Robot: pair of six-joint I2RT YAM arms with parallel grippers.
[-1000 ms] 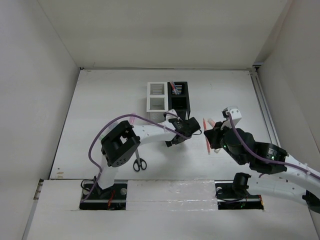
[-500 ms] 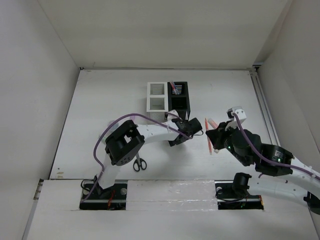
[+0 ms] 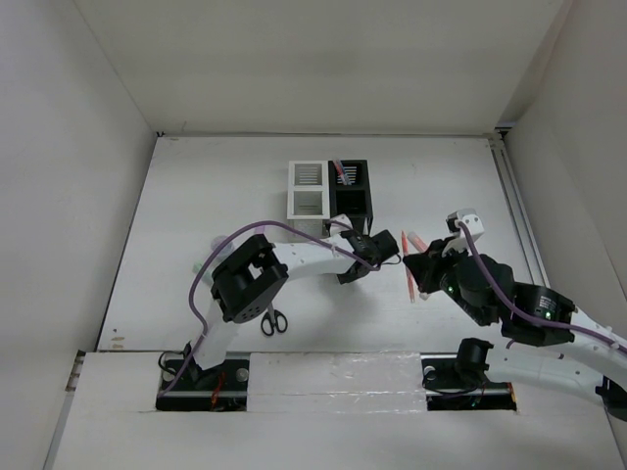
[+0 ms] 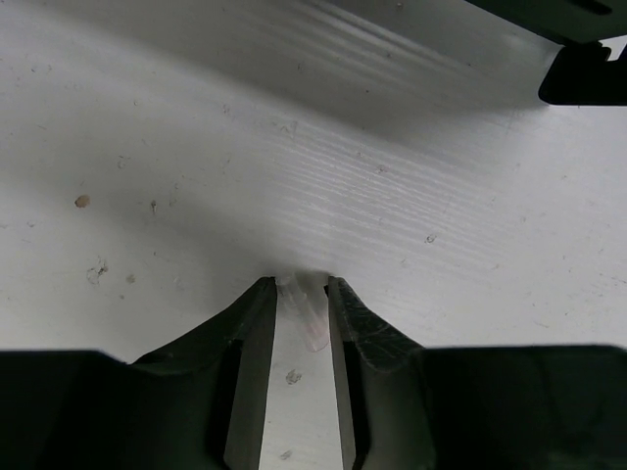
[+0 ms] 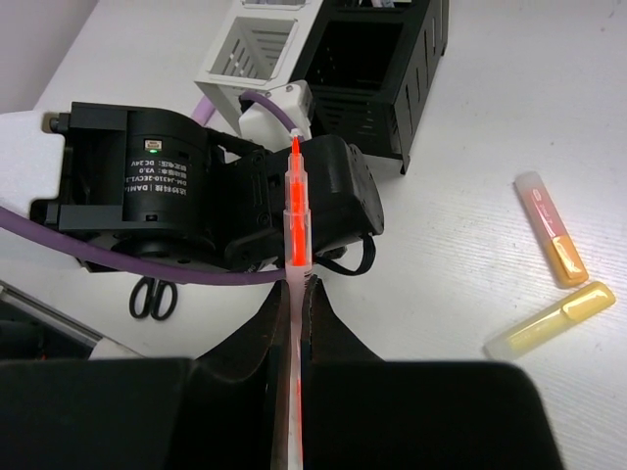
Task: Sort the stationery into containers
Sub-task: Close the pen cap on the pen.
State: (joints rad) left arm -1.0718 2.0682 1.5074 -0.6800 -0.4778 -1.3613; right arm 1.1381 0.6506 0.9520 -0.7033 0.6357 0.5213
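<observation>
The white organizer [image 3: 307, 189] and black organizer [image 3: 352, 191] stand together at mid-table, with a pink pen [image 3: 340, 171] in the black one's far compartment. My left gripper [image 4: 300, 294] is down on the table, its fingers closing on either side of a small translucent piece [image 4: 306, 313] with a pinkish tip. In the top view this gripper [image 3: 384, 257] lies just left of the right one. My right gripper [image 5: 297, 284] is shut on a slim red pen [image 5: 292, 211] with a clear barrel, which points away over the left wrist. The same red pen [image 3: 409, 269] shows from above.
Black-handled scissors [image 3: 273, 321] lie near the left arm's elbow. An orange highlighter [image 5: 551, 240] and a yellow highlighter [image 5: 549, 318] lie on the table right of the held pen. The left arm's black wrist [image 5: 196, 196] sits close in front of the right gripper.
The left gripper's fingers have closed in round the small translucent piece, and that arm has stretched slightly rightward. The right arm shifted a little with the red pen.
</observation>
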